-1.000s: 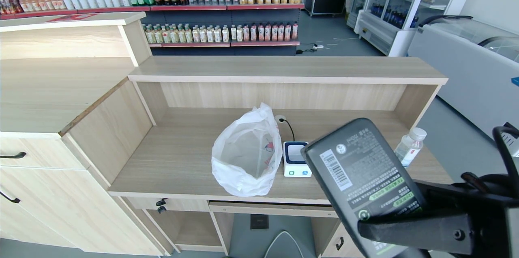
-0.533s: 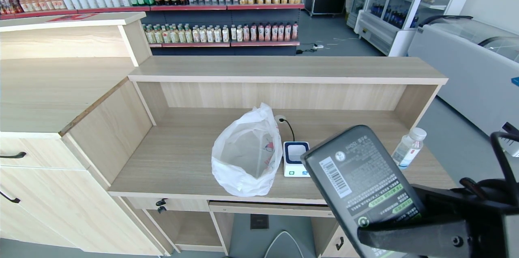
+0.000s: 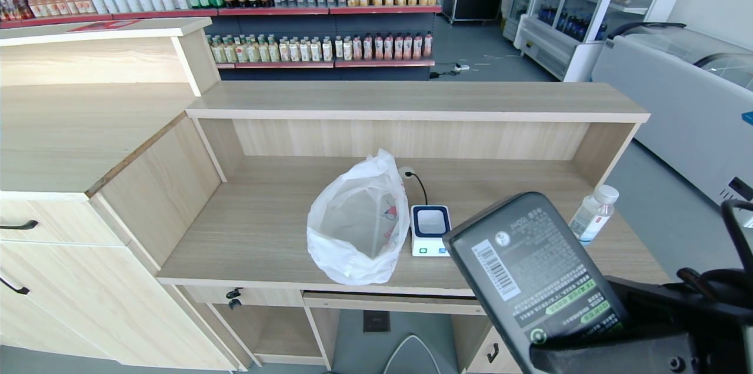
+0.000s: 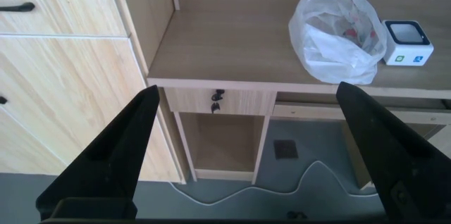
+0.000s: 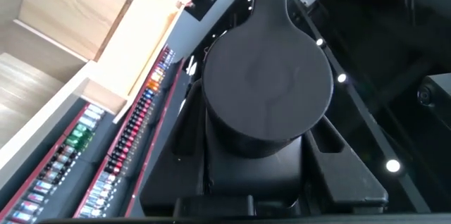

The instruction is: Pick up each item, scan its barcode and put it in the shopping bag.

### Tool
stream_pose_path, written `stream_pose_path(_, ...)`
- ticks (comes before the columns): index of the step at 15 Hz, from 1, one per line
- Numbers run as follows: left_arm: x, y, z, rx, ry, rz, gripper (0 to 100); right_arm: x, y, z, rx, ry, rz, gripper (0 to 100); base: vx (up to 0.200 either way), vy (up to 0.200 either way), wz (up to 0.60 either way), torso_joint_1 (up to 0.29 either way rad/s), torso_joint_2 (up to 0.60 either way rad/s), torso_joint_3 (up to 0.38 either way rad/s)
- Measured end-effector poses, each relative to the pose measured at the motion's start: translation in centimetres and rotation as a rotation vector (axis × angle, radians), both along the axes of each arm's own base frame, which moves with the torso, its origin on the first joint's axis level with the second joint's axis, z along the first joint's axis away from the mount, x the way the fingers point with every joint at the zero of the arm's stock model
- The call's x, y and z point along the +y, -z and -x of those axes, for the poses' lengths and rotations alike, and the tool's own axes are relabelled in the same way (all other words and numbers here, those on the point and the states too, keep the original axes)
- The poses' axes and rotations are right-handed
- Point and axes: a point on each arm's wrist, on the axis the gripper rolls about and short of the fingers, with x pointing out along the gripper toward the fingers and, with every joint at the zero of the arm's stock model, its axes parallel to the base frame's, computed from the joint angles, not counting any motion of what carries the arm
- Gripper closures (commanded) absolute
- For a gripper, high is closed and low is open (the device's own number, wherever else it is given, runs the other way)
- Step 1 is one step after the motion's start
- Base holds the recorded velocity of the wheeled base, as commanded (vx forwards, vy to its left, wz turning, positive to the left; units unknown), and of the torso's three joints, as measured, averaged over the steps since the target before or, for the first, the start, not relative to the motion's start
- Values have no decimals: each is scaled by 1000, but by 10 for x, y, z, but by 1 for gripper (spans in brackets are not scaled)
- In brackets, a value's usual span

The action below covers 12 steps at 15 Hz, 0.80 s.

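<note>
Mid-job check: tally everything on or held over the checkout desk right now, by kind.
dark pack: 1
clear bottle: 1
shopping bag: 1
scanner: 1
Total: 4
</note>
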Motion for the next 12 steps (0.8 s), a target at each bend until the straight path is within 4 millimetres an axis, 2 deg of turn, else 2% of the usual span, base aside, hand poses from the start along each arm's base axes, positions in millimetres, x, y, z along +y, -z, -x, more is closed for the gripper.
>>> stream_pose_path(8,0,0,0,0,1,0,0,-6,3,5,56,14,34,100,0,0,0,0,0,0)
stream_pose_path(10,0,0,0,0,1,0,0,-17,4,-4,208,102,31,100,0,0,0,0,0,0)
stream_pose_path(12,0,0,0,0,0,0,0,-39,3,-19,424,264,-17,100,0,0,0,0,0,0)
